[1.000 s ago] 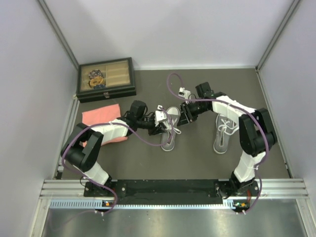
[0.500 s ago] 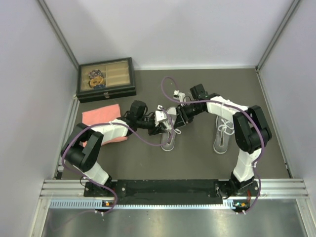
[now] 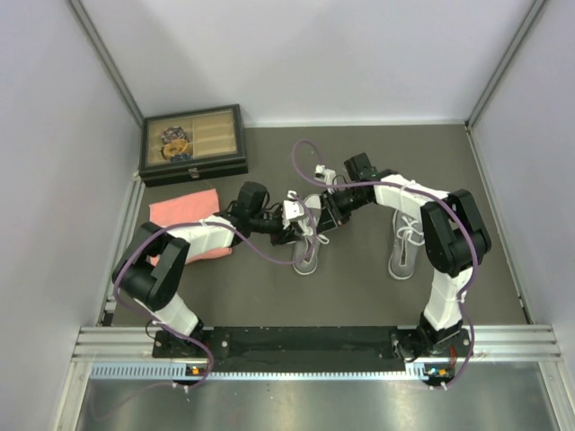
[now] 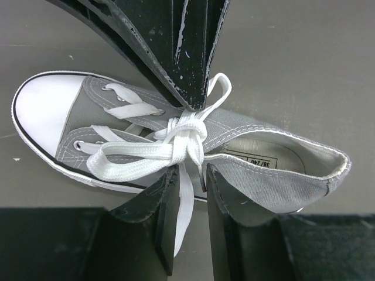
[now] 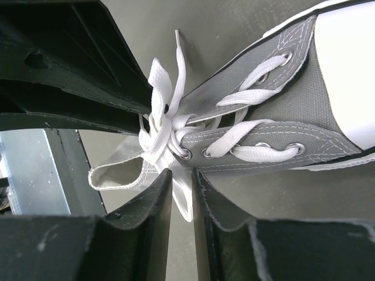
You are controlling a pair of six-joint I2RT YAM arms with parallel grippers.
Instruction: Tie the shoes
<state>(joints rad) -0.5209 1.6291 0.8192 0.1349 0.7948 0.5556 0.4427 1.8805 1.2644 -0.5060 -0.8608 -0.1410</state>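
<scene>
Near the tabletop centre, the left sneaker (image 3: pixel 307 241) carries a loose bow (image 4: pixel 181 140). The left gripper (image 4: pixel 188 193) and right gripper (image 5: pixel 181 190) are each about to pinch a lace loop. Remaining: tighten it. The right sneaker (image 3: pixel 406 241), nearer the right edge, appears already tied.

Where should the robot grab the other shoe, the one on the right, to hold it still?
Probably by the heel end of the right shoe, coming straight down from above. It lies flat with its opening facing up, so the soft canvas sides there give the fingers two walls to pinch, well away from the laces strung across the middle.
</scene>
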